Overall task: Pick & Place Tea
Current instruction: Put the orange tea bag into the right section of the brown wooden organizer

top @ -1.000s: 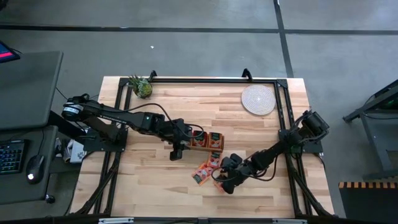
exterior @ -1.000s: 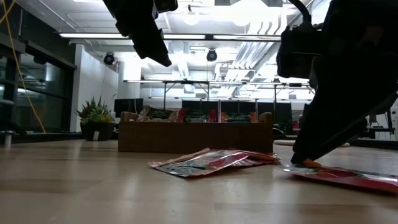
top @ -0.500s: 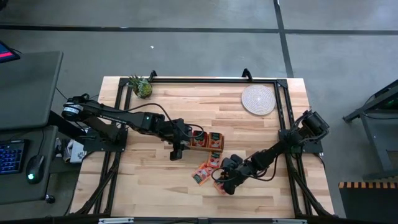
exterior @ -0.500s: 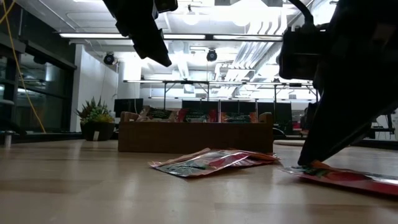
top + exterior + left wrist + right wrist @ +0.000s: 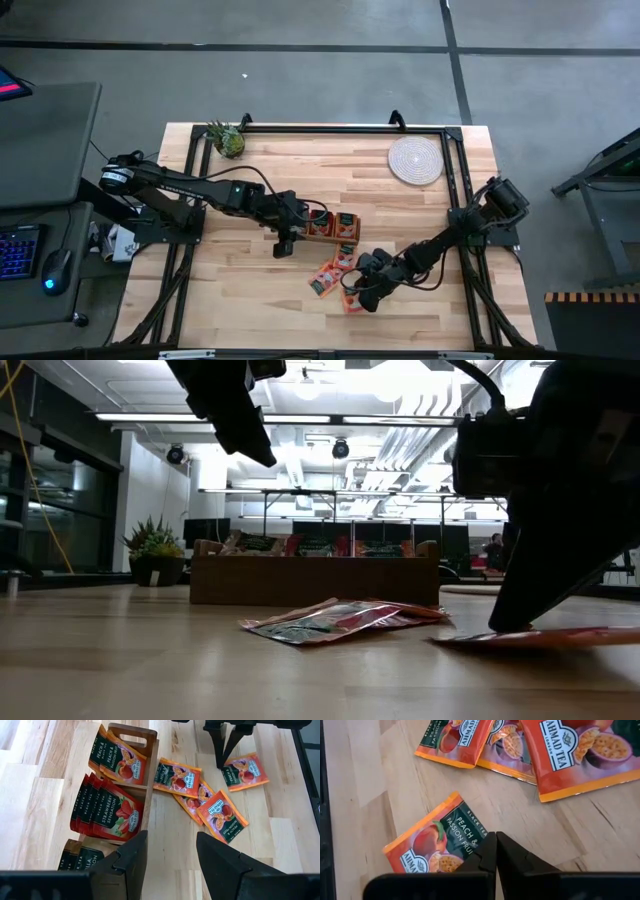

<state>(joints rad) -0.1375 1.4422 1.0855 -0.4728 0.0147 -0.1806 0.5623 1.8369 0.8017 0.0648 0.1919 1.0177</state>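
Several orange-red tea sachets stand in the long wooden box [image 5: 330,226] [image 5: 150,770]. Three loose sachets [image 5: 330,274] [image 5: 177,777] lie flat on the table on its near side. My right gripper [image 5: 360,296] [image 5: 495,851] is shut on another sachet [image 5: 437,849] [image 5: 352,301] to the right of that pile. My left gripper [image 5: 283,246] [image 5: 170,855] is open and empty. It hangs above the table by the box's left end, high in the low view [image 5: 235,420]. My right gripper pinches the sachet's edge [image 5: 474,844] between its two shut fingers, slanting down from the table's right side. In the low view the sachet [image 5: 530,638] shows edge-on, nearly level, close to the table. Its free end [image 5: 445,642] is at or near the wood.
A small pineapple-like plant [image 5: 227,138] stands at the far left corner. A round pale woven mat [image 5: 415,160] lies at the far right. Black frame rails [image 5: 455,190] run along the table's sides. Bare wood lies near the front edge [image 5: 250,300].
My right gripper has shut on the sachet. The sachet lay flat on the table and now shows edge-on in the low view. My left gripper has kept still.
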